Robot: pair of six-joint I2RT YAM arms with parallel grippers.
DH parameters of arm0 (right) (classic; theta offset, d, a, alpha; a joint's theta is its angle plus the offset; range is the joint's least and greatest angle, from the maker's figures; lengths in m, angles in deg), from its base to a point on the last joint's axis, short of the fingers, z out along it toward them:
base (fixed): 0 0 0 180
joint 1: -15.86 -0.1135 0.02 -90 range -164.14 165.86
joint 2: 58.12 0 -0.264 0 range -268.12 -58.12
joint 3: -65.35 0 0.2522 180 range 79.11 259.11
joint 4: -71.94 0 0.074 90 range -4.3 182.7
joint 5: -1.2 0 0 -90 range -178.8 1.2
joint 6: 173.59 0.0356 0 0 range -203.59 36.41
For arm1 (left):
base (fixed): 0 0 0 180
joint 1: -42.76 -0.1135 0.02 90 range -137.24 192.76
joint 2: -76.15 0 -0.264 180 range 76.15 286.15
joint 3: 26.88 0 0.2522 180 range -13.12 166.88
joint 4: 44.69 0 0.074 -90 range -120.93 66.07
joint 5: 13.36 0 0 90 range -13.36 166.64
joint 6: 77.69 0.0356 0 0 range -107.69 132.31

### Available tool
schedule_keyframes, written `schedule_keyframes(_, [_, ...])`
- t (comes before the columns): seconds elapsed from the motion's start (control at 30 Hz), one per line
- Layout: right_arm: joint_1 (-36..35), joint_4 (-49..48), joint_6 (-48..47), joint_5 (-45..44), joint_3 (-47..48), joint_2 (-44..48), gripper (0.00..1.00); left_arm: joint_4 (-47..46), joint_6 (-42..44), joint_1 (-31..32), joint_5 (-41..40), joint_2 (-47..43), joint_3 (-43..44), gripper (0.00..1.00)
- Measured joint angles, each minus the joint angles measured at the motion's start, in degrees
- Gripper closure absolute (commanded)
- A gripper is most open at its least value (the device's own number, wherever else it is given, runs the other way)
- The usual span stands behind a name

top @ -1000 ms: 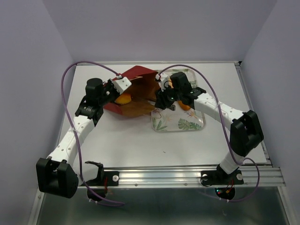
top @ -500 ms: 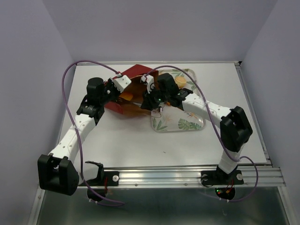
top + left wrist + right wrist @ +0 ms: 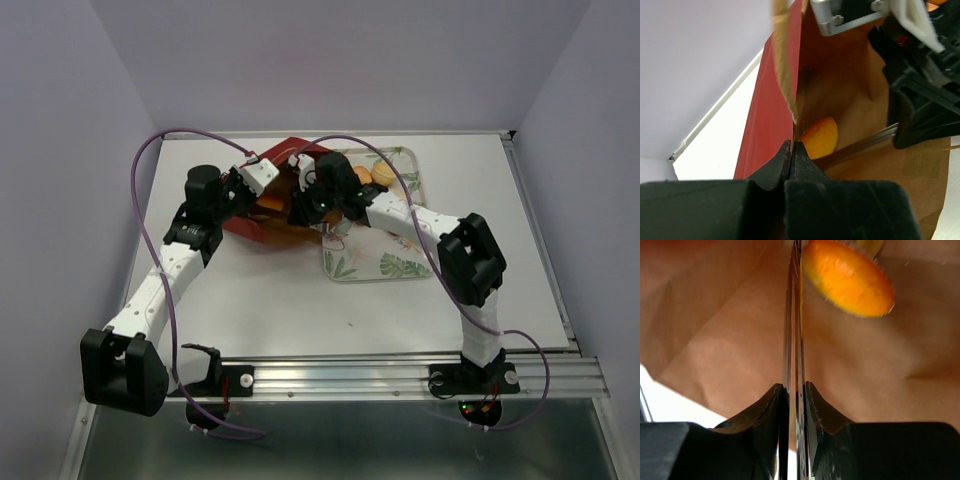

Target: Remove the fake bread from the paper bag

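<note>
- The left gripper (image 3: pixel 792 150) is pinching the paper bag (image 3: pixel 765 110) at its left lip, fingers clamped on the paper, holding the mouth agape.
- The right gripper (image 3: pixel 796 270) is sitting inside that mouth, fingers closed on something thin, pointing left.
- One orange fake bread (image 3: pixel 847 277) is lying just beyond its tips, deeper left and off to one side, its long axis slanting across the fingers' line; this arm is the nearer.
- Other pieces (image 3: pixel 375 175) are resting on the tray (image 3: pixel 385 268), far right.

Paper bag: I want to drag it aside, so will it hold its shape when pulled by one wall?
Probably floppy: the paper bag lies on its side with a creased inside, and the wall pinched in the left fingers bends. Likely light, being thin paper, so it may slide when tugged. The bread piece inside could shift.
</note>
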Motion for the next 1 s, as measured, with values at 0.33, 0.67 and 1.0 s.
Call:
schedule_keyframes(0.33, [-1.4, 3.2, 1.0, -10.7, 9.1, -7.7, 0.99, 0.0, -0.5, 0.0, -0.9, 0.4, 0.0, 1.00])
schedule_keyframes(0.67, [-2.9, 7.9, 2.0, -28.9, 3.9, -3.0, 0.99, 2.6, 3.7, -0.5, 1.6, 0.0, 0.0, 1.00])
schedule_keyframes(1.0, [-0.9, 10.2, 4.5, -34.9, 2.1, -0.8, 0.99, 5.2, 6.6, -0.9, 3.7, -1.6, -0.1, 1.00])
